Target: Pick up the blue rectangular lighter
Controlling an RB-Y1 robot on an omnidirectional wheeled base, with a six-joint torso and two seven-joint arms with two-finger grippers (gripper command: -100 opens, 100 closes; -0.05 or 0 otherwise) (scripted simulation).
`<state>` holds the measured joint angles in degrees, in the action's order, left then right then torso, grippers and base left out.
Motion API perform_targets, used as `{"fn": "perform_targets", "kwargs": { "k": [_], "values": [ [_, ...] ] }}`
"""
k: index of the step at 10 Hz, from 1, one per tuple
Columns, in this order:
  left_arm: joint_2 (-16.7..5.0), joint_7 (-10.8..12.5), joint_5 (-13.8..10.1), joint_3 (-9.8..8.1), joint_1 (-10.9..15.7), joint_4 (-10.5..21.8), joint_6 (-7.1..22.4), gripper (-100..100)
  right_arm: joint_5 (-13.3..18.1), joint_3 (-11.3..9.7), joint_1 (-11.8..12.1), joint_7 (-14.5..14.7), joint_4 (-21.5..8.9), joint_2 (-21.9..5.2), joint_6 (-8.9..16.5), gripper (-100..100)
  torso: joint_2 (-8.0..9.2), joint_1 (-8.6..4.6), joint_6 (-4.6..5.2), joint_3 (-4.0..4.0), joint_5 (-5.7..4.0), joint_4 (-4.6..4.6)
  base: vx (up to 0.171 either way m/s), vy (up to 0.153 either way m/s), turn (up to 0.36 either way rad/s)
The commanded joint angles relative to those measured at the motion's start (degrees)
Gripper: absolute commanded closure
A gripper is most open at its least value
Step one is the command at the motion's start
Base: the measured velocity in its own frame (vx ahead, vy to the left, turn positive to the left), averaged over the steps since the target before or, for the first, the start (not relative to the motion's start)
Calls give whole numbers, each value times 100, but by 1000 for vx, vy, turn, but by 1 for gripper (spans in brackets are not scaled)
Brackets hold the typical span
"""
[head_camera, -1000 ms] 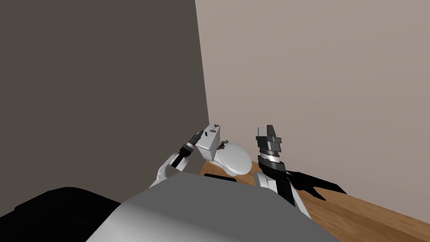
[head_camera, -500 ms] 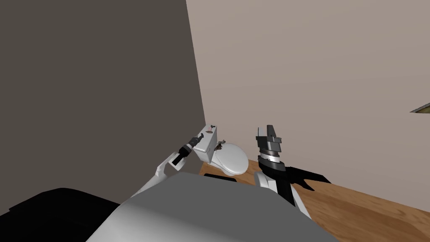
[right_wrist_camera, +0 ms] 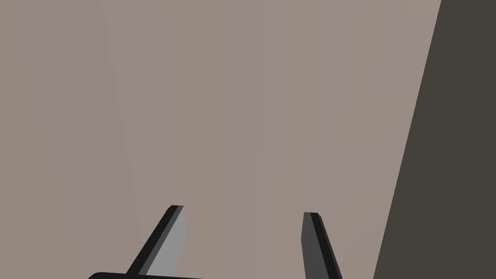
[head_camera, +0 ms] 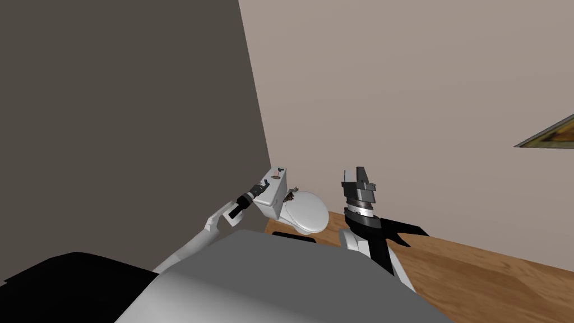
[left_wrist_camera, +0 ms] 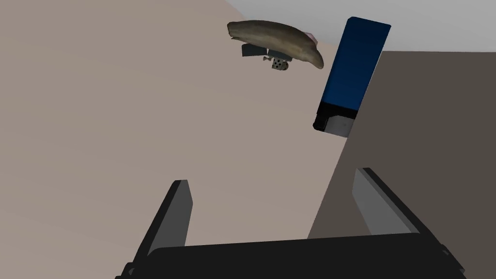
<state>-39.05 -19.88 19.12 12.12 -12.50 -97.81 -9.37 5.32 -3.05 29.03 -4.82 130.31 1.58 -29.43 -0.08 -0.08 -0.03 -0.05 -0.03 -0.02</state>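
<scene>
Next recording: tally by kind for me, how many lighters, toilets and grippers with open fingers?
Blue lighter: 1
White toilet: 1
Grippers with open fingers: 2, the left gripper and the right gripper
Total: 4

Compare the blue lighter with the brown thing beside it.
The lighter is blue with a dark grey end; the brown thing is mottled brown throughout. The lighter is a straight-edged block; the brown thing is rounded and tapers. The lighter points along the left gripper; the brown thing lies across. Both sit ahead of its open fingers, ungrasped.
</scene>
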Motion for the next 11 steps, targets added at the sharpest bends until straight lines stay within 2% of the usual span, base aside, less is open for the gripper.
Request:
{"fn": "perform_targets", "kwargs": {
  "k": [1,2,8,9,10,11],
  "values": [
    [-171,-85,143,81,115,272,66,-100,0,0,0,0,0,0,0,0,0,0,0,0,0,0,29,-17,-120],
    [-171,-85,143,81,115,272,66,-100,0,0,0,0,0,0,0,0,-1,0,-1,-1,0,0,21,-7,-32],
    [-760,-292,545,282,352,939,260,-100,0,0,0,0,0,0,0,0,1,1,-2,0,0,0,23,-13,-82],
    [-683,-268,501,279,357,878,250,-100,0,0,0,0,0,0,0,0,0,0,-1,0,0,0,12,-5,-21],
    [-699,-270,507,282,362,889,259,0,0,1,0,0,0,0,0,0,5,2,-4,3,1,1,0,0,0],
    [-560,-312,499,311,648,1174,166,-100,0,0,0,0,0,0,0,0,9,3,-3,5,1,2,-61,31,-87]
  ]
}}
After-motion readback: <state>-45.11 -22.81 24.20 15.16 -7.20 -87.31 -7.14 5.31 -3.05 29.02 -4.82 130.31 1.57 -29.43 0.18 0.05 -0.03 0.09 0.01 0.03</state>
